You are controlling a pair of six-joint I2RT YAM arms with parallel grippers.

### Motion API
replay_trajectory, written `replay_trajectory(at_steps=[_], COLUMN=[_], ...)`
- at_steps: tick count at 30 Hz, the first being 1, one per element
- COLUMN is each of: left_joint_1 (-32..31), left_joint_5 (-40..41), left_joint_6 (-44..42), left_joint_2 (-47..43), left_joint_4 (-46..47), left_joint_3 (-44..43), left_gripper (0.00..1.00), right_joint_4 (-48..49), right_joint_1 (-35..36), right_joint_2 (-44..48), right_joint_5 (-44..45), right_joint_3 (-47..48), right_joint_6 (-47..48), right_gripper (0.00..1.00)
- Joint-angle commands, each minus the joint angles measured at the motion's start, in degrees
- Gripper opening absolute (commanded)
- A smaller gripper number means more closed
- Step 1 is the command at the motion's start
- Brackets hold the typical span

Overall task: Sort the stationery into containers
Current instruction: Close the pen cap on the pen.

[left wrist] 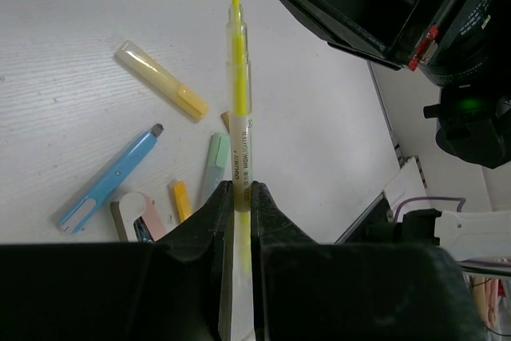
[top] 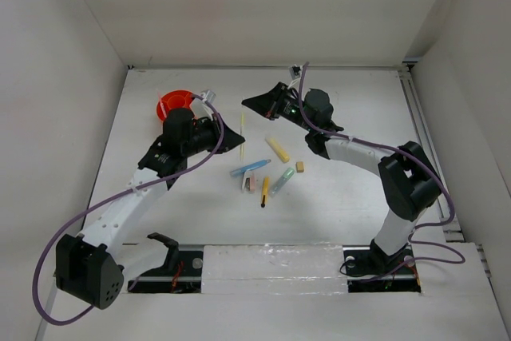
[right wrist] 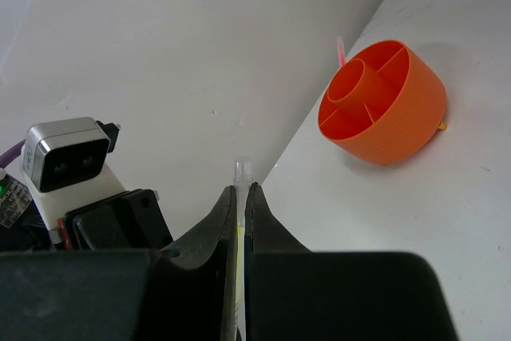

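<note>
The left claw (left wrist: 239, 191) is clamped on the barrel of a yellow highlighter (left wrist: 239, 101), held above the surface (left wrist: 64, 29) with its bare tip pointing away. The right claw (right wrist: 240, 196) is pinched on a clear cap (right wrist: 240, 168) just beyond that tip. The orange tub (top: 172, 105) stands far-left near the side wall, with bare surface around it and apart from both claws. Loose pens (top: 250, 168) lie between the arms.

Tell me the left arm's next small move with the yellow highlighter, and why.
Probably swing the left gripper toward the orange tub and stop over an open compartment. Its jaws are shut on the yellow highlighter, held above the loose pens, while the tub stands far left. The right gripper, shut on a thin clear-tipped piece, sits just beyond the highlighter's tip.
</note>
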State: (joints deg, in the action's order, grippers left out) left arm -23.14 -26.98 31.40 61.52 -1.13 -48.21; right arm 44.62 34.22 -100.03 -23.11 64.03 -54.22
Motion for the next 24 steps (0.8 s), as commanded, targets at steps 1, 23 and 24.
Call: replay_trajectory(at_steps=[1, 23, 24], left_joint_1=[0.20, 0.20, 0.20], left_joint_5=[0.44, -0.26, -0.26], left_joint_6=[-0.11, -0.64, -0.64], left_joint_2=[-2.01, -2.01, -2.01], left_joint_4=[0.86, 1.39, 1.39], left_joint_3=[-0.13, -0.13, -0.13], left_gripper=[0.00, 0.00, 0.00], right_joint_4=[5.13, 3.02, 2.23], right_joint_1=[0.50, 0.42, 0.41], right_joint_2=[1.15, 0.62, 0.62], right_joint_5=[-1.23, -0.70, -0.18], right_joint_3=[0.92, 4.25, 4.26], right_joint_6=[0.34, 0.95, 1.48], right_gripper=[0.00, 0.00, 0.00])
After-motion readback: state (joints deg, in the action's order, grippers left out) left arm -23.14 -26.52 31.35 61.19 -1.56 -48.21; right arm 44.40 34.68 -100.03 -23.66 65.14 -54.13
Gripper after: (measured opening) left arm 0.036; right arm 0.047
